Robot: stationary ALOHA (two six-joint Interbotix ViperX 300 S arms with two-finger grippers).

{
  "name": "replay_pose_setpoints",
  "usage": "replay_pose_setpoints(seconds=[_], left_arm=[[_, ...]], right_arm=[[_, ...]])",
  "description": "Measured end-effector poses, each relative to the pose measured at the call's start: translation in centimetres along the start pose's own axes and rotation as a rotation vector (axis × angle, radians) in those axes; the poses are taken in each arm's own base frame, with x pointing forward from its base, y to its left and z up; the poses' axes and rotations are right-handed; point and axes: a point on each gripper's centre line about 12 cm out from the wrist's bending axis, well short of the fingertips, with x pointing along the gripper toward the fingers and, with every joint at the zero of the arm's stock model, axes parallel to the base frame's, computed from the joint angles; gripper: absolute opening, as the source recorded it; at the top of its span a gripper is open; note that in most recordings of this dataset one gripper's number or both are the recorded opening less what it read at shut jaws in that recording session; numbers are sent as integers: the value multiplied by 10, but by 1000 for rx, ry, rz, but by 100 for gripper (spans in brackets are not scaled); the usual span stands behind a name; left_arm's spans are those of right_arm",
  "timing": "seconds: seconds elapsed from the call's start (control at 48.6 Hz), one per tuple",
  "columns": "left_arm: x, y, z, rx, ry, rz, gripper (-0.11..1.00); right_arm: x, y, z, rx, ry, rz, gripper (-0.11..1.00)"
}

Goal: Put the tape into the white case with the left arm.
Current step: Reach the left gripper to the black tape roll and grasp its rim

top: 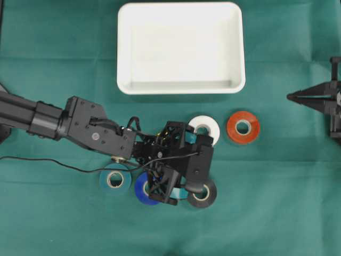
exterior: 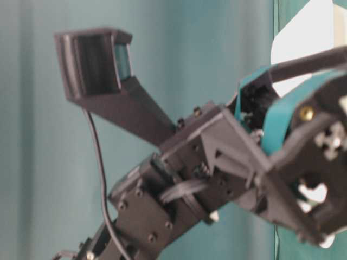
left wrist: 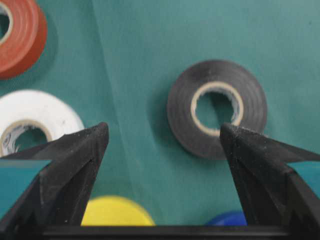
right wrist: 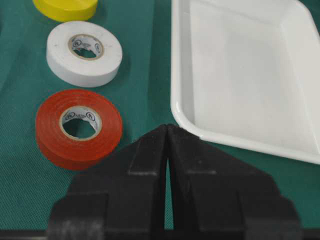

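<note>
The white case (top: 181,85) lies at the back middle of the green cloth and holds nothing. My left gripper (top: 201,168) hovers open among the tape rolls, between the white roll (top: 205,127) and the black roll (top: 203,196). In the left wrist view the gripper (left wrist: 164,130) has cloth and parts of the black, yellow and blue rolls in view between its fingers. The black roll (left wrist: 216,107) lies just ahead, its near edge behind the right fingertip (left wrist: 230,137). The white roll (left wrist: 30,120) is beside the left finger. My right gripper (right wrist: 167,129) is shut on nothing, near the case's rim (right wrist: 200,130).
A red roll (top: 243,127) lies right of the white one. The teal roll (top: 115,179) and blue roll (top: 141,190) sit under the left arm's wrist. A yellow roll (left wrist: 116,214) shows beneath the left gripper. The right gripper (top: 298,97) rests at the far right edge.
</note>
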Motion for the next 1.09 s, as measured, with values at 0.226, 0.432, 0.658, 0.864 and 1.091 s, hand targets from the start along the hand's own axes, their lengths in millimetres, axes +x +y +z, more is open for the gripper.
replay_pose_setpoints(seconds=[0.226,0.432,0.658,0.864,1.091], left_arm=[[14,-8,5,13,-2,-12,96],[26,-9,1,13,17,-13,96],[39,-9,-6,15,37,-13,96],[51,-3,-14,6,61,-5,96],[63,-1,-16,6,71,-3,96]], right_arm=[[0,0,0,-1,0,-1,-9],[0,0,-1,1,3,-1,-9],[0,1,-3,0,3,2,-9],[0,1,-4,2,-2,3,-9],[0,1,-4,2,-5,2,-9]])
